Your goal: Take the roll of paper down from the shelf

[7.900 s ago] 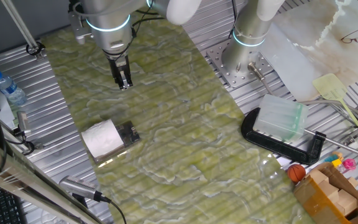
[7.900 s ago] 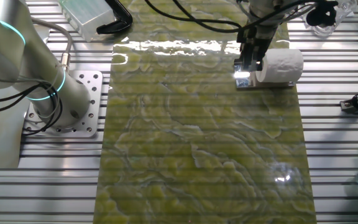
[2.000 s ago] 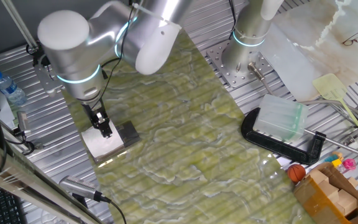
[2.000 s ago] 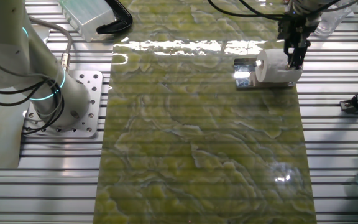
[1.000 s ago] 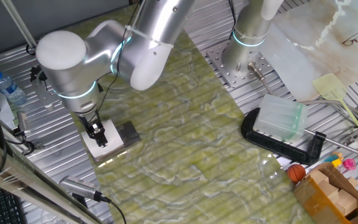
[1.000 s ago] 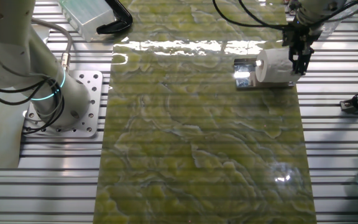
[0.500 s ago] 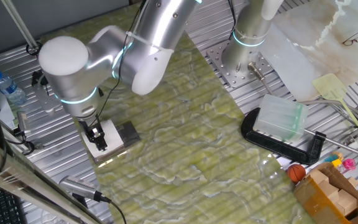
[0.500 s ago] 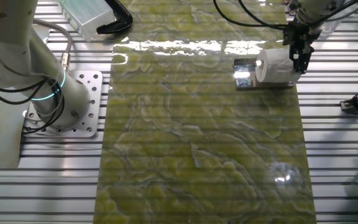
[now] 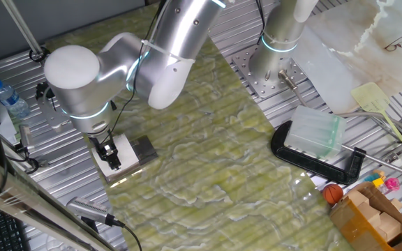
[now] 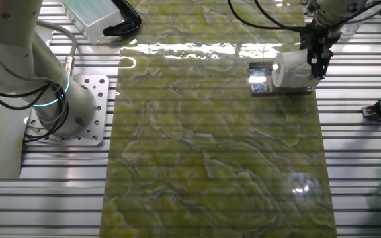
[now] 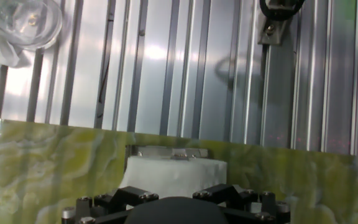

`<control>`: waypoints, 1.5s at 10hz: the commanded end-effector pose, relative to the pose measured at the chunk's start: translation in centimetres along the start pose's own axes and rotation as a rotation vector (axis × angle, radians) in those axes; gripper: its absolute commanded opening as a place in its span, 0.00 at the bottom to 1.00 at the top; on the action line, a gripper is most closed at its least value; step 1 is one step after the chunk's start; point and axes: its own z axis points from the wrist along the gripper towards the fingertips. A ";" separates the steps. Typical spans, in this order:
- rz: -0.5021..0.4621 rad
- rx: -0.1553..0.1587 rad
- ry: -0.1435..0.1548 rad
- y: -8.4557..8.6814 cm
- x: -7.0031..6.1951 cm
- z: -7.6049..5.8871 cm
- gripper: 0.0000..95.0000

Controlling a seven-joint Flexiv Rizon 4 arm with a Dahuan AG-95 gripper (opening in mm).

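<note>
Ribbed aluminium worktop (image 9: pixel 54 77) runs under everything, and a green marbled mat (image 9: pixel 208 139) covers its middle. Near the mat's edge, on the side by the water bottle (image 9: pixel 11 99), the shelf (image 9: pixel 144 148) stands as a small metal block; in the other fixed view its shiny face (image 10: pixel 259 77) catches a bright glare. The roll of paper (image 10: pixel 293 70) lies on its side on top of the shelf, its round end toward that glare.

One silver arm (image 9: pixel 159 56) bends down over this spot, with a glowing blue ring at its joint. The tool (image 9: pixel 107 155) points down at the roll, and in one fixed view its dark fingers (image 9: pixel 112 157) cover part of the white paper (image 9: pixel 125 149). In the other fixed view the tool (image 10: pixel 318 58) sits at the far end of the roll from the glare, the fingers reaching down over that end. From the hand view the roll (image 11: pixel 176 175) shows just past the black gripper body, with the shelf's metal edge (image 11: pixel 166 151) behind it. Whether the fingers are pressed on the paper or merely set around it I cannot tell.

Well apart, a clear ribbed box (image 9: pixel 316 134) rests in a black clamp (image 9: pixel 317 162).
</note>
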 end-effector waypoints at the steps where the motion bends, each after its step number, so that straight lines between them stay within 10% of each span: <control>1: -0.003 0.000 -0.007 -0.1 0.2 0.3 1.00; 15: -0.016 0.003 -0.029 0.1 1.1 2.1 1.00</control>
